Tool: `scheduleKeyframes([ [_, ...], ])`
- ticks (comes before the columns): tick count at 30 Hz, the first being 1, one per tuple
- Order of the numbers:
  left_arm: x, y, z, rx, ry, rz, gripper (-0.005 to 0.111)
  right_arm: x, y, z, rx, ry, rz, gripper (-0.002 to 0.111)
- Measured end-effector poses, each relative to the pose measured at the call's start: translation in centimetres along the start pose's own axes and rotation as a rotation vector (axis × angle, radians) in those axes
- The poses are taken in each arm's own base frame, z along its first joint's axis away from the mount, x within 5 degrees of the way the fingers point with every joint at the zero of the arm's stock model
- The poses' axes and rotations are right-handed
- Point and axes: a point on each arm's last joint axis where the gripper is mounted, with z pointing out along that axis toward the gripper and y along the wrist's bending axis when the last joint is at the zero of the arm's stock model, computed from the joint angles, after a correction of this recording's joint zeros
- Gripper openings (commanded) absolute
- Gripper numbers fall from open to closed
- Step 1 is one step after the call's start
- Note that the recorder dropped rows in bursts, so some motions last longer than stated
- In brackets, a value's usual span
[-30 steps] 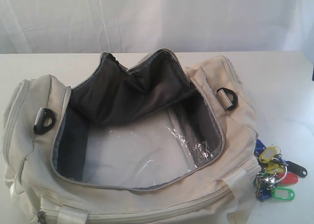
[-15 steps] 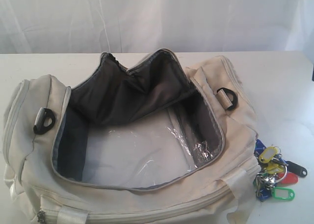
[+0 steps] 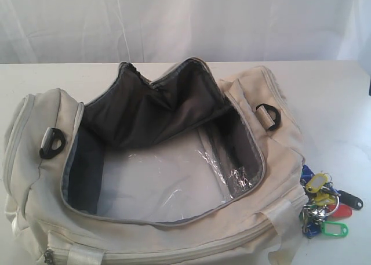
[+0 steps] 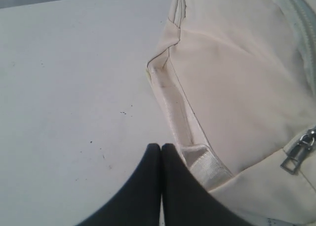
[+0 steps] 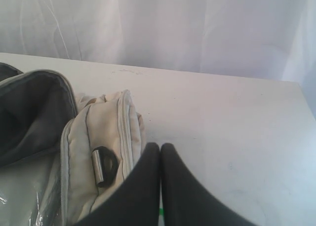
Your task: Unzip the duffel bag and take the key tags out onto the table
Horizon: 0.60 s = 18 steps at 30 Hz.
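Wrapping up, as I judge it | bench stretches ahead of both grippers | duffel bag unzipped, gaping, close beside each | key tags out on bench, just beside bag, near right gripper | right gripper and left gripper clenched, empty | advice: withdraw upward, avoid snagging fabric

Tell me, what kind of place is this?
Probably a test room or lab: a white table, a plain white curtain behind it, and just a duffel bag and key tags.
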Motion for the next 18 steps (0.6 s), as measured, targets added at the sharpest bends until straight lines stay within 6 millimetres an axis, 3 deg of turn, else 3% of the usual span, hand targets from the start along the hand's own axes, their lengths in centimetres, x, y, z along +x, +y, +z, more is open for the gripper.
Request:
scheduleKeyframes([
  [5,0.04,-0.05,0.00,0.005,0.005,-0.102,0.000,0.00,0.00,0.00,0.000,0.000,0.000,0.000],
  [18,0.05,0.02,0.00,-0.002,0.005,-0.100,0.000,0.00,0.00,0.00,0.000,0.000,0.000,0.000],
])
